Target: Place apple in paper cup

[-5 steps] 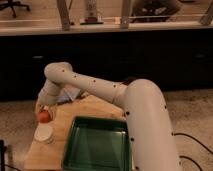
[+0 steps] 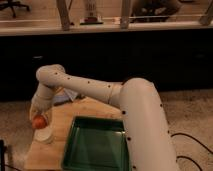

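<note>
Arm (image 2: 100, 92): white, reaching from the right foreground to the table's left side.
Table (image 2: 56, 127): pale wood.
Green tray (image 2: 95, 147): beside the cup, unmoved.
Gripper (image 2: 39, 119): fingers clasping the apple, about as high as half a second ago.
Paper cup (image 2: 44, 135): white, upright, at the table's left edge.
Apple (image 2: 38, 122): now just above the cup's rim.

End effector (image 2: 39, 118) over left edge of table (image 2: 61, 120) (apple (image 2: 39, 123) at its tip), paper cup (image 2: 45, 136) just below, green tray (image 2: 97, 150) beside.
</note>
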You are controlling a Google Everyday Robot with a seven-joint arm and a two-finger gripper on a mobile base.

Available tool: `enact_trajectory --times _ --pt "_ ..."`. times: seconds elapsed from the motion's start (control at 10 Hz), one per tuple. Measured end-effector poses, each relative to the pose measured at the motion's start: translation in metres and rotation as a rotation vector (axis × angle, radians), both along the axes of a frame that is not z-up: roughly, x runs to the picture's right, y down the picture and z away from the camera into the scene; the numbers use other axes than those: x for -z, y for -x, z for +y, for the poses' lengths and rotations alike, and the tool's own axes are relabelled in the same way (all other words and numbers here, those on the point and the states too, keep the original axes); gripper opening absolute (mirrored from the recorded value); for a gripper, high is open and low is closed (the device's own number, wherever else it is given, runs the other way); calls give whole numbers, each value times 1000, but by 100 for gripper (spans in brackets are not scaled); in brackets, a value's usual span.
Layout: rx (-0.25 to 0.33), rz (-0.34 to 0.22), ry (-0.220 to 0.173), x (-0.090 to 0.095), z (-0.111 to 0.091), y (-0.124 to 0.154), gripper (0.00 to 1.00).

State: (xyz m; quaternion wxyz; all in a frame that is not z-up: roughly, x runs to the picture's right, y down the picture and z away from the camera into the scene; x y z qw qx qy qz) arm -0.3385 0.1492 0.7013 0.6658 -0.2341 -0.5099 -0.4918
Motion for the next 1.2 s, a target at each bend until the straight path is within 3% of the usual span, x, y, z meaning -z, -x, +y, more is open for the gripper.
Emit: enact_trajectory --times 0.7,0.8,1.2 --pt "28 -12 10 9 6 -1 74" --pt "31 -14 11 9 6 -1 79" --pt "36 -18 12 11 7 -2 80"
